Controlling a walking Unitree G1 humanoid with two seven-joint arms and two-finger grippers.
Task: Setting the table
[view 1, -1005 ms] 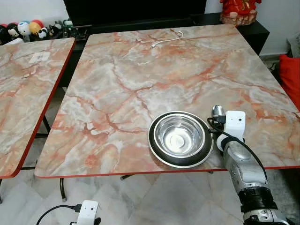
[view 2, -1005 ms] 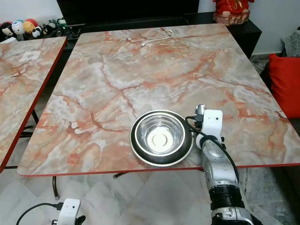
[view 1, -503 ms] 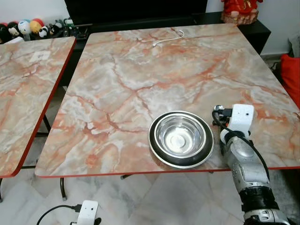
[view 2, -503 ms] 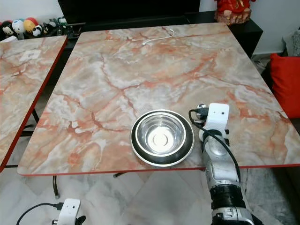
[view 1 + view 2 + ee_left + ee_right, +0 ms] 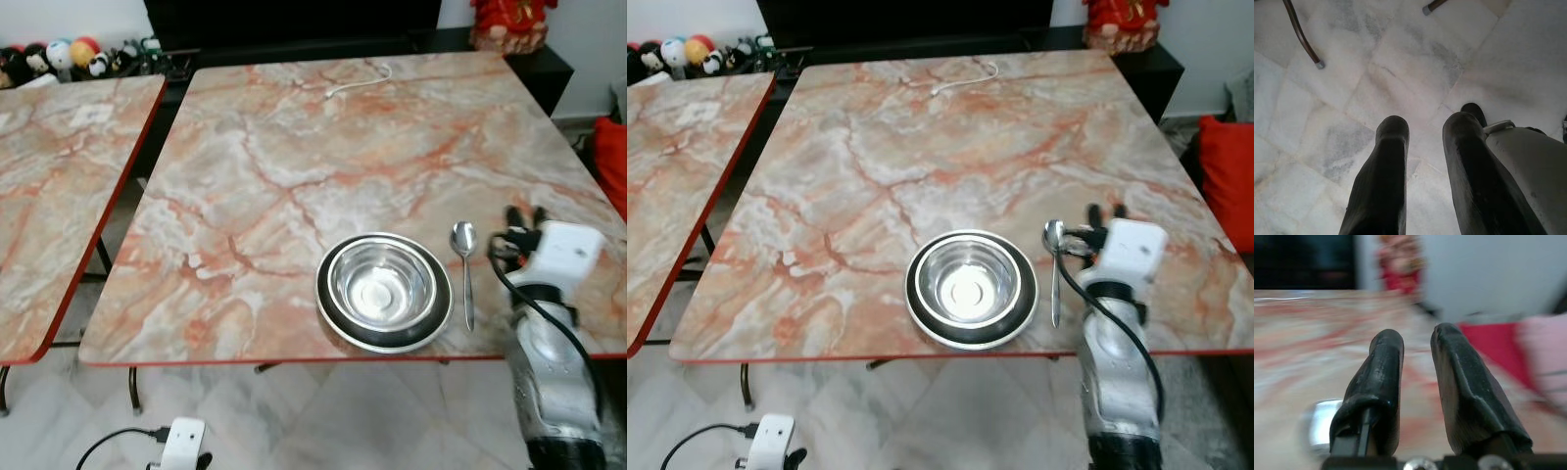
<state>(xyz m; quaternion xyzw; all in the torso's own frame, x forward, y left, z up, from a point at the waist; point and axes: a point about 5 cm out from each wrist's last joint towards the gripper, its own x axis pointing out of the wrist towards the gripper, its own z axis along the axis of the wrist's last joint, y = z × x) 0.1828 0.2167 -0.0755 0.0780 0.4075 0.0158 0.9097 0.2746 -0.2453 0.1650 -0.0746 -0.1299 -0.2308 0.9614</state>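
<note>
Spoon [image 5: 463,269] lies just left of right gripper [image 5: 525,217], released.

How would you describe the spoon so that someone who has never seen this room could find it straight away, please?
Start at the large marble-patterned table with the red edge, and look along its near edge for the steel bowl sitting in a dark-rimmed plate. The spoon lies flat on the tabletop just right of that plate, bowl end pointing away from the robot. It is the only slim, long-handled metal item there.

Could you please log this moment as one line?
task: setting table | spoon on table, right of bowl | right gripper open, beside spoon | left gripper open, idle over floor
</note>
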